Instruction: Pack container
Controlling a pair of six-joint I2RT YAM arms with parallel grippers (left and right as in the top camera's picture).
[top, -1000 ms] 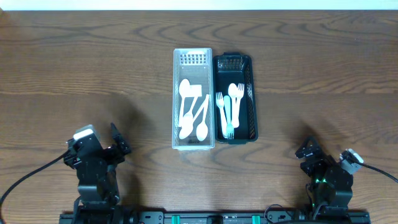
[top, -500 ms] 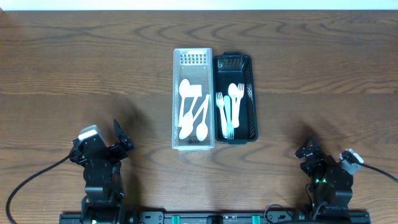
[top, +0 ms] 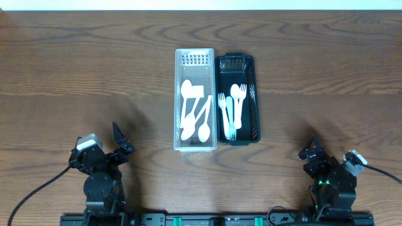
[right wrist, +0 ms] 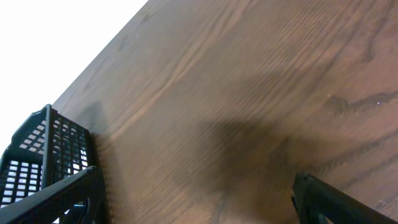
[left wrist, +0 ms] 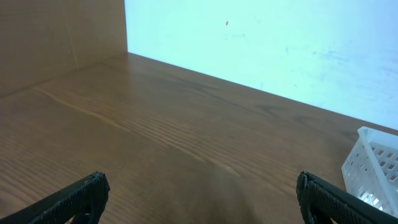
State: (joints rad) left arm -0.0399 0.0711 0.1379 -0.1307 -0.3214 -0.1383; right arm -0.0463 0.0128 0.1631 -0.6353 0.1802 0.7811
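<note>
The clear container (top: 195,59) is sitting mid-table w/ white spoons (top: 188,119) lying in it, and a black basket (top: 254,94) is touching its right side, holding white forks (top: 231,110). The spoons are overlapping, so the count is hard to read from overhead, approx. four. The left wrist view is catching only a corner of the clear container at the frame's right edge, and the right wrist view is catching only a corner of the black basket at its left edge; contents aren't showing in either. The left gripper (top: 120,141) is hovering near the table's (top: 314,75) front edge, well apart from both bins, fingers (left wrist: 74,199) spread wide and holding nothing. The right gripper (top: 309,150) is sitting at the front right, also spread wide and holding nothing. Vs. the earlier frames, the left arm has only turned a little; right arm, bins and cutlery haven't moved.
</note>
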